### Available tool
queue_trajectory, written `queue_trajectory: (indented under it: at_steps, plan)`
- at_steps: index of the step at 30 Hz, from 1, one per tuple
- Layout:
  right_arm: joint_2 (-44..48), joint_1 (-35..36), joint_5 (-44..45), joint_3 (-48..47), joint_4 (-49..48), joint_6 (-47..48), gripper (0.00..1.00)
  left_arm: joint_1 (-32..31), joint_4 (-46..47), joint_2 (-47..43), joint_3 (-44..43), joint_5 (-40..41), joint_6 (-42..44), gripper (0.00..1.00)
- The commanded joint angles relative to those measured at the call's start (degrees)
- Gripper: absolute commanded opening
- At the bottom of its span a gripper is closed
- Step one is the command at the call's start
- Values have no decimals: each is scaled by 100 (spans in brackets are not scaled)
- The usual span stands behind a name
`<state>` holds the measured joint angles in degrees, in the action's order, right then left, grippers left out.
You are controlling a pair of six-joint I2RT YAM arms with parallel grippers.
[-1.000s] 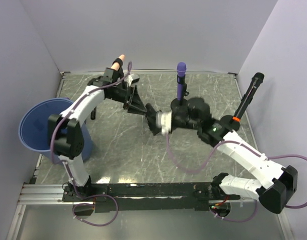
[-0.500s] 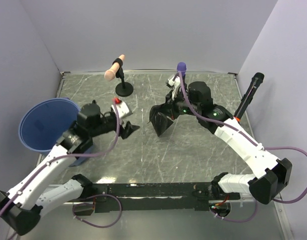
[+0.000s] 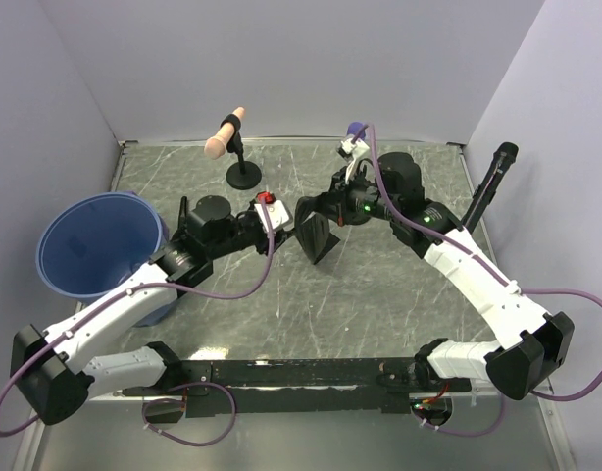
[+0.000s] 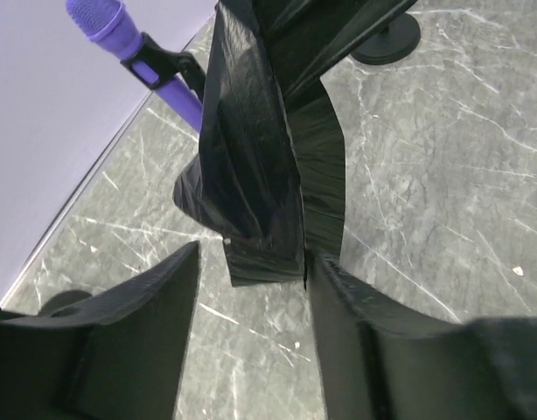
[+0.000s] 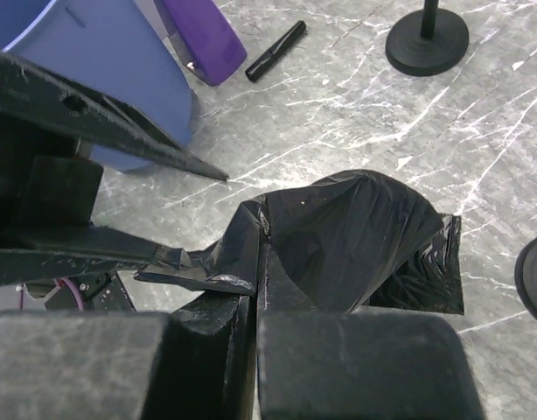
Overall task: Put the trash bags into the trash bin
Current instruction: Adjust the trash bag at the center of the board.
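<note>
One black trash bag (image 3: 315, 235) is being held up over the middle of the marbled table (image 3: 379, 314), well apart from the single blue trash bin (image 3: 90, 250), which is standing open-mouthed at the table's left edge. The bag is being pinched at its gathered top by the right gripper (image 3: 327, 218), whose jaws are being pressed together on the plastic. The left gripper (image 3: 289, 224) is being held spread just beside the bag, clamping nothing. The left arm (image 3: 134, 294) is lying across the stretch of table between bag and bin.

Three microphones are being counted from above: a pink microphone (image 3: 225, 132) on a round-based stand at the back; a purple microphone (image 3: 356, 128) half hidden behind the right arm; and a black microphone (image 3: 492, 182) leaning by the right wall.

In the left wrist view, the bag's lower edge (image 4: 260, 175) is being shown hanging between the spread fingers (image 4: 146, 324); whether it is touching either one cannot be told.

In the right wrist view, the closed grip (image 5: 255, 306) is being shown plainly, along with things not being made out from above: one purple object (image 5: 203, 31) and one short black cylinder (image 5: 275, 51), both lying on the table beside the bin's wall (image 5: 102, 70); one stand base (image 5: 426, 39) is being seen whole there, and the rim of a second at the right edge.
</note>
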<state>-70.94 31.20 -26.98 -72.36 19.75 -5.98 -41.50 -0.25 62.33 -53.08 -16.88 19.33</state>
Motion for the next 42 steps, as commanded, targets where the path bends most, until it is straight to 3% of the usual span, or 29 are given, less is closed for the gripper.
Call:
queue_trajectory:
  at_steps: [1,6,18,27,30,36,37,40,42]
  plan:
    - [177,-114,-53,-77,-261,-246,0,-34,281,183,-484,-411,193,51]
    - [142,-202,-79,-50,-349,-272,0,-34,78,315,-572,-623,203,37]
    - [106,-255,-158,81,-454,-387,0,-34,332,631,-668,-729,97,28]
    - [159,-272,-88,248,-445,-229,0,-34,306,790,-888,-579,44,11]
    - [185,-281,-62,336,-419,-185,0,-43,298,772,-915,-597,27,1]
    - [264,-395,-175,415,-340,132,0,-34,70,737,-932,-641,184,1]
    - [282,-439,-254,415,-323,184,4,-34,34,720,-932,-649,255,1]
    - [387,-518,-1033,451,-209,910,47,-34,-439,763,-1063,-746,588,1]
    - [545,-519,-1501,477,19,1614,64,-34,-895,851,-1265,-851,887,1]
